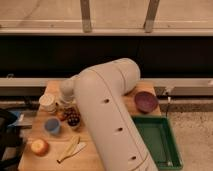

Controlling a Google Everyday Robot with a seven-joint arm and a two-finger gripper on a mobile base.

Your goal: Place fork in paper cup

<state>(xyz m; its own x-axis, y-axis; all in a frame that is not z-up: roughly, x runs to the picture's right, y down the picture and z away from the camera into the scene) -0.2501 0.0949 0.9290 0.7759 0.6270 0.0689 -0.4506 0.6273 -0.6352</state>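
honestly the gripper [67, 102] sits just right of the paper cup [48, 101] with its jaws pinched together, can't spot the fork so maybe it's in there, so I'd lift gently, centre over the cup's rim, then lower it in before letting go

Behind the wooden bench [85, 159] a pale ledge [25, 84] runs across the room. Farther behind the bench rises a dark wall band [165, 57], topped by bright panes [117, 12] split by two grey posts [86, 15]. Right of the bench lies speckled grey floor [195, 127]. The light is dim and warm.
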